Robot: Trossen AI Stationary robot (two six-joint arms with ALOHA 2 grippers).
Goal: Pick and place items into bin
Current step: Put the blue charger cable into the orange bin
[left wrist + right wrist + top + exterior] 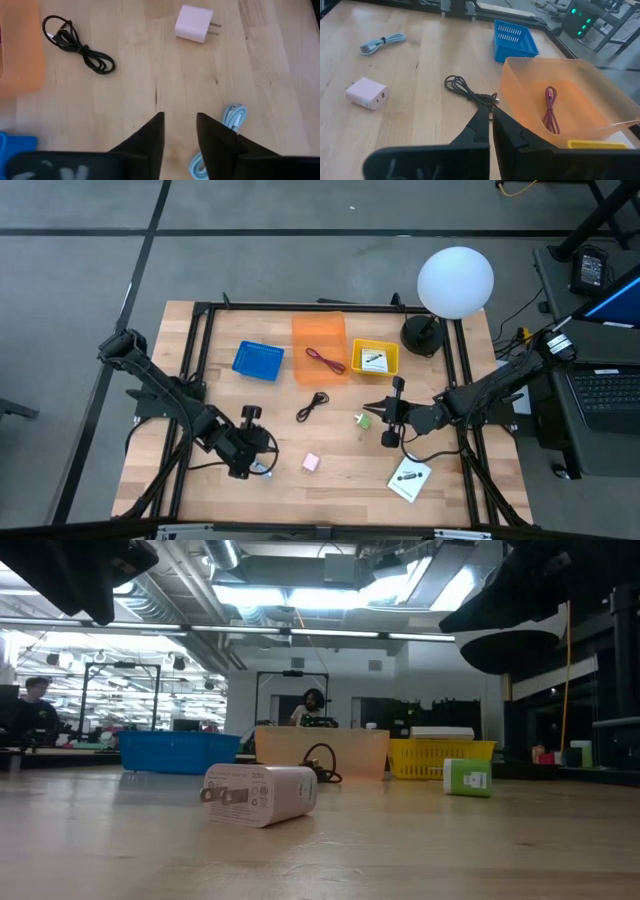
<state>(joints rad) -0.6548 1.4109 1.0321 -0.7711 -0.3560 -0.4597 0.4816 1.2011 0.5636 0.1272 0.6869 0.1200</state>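
Pale-blue coiled cable (220,140) lies beside the left fingers (152,137).

Grey floor (80,270), seemingly strip-lit ceiling (300,595)

Three bins (319,348) sit at twelve o'clock on the bench (340,480); charger (311,463) at six, card (409,479) at four

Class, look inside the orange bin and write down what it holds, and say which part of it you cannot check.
Inside the orange bin lies one coiled reddish cable. The high view shows nothing else in it. In the right wrist view, the gripper hides the orange bin's nearest corner.
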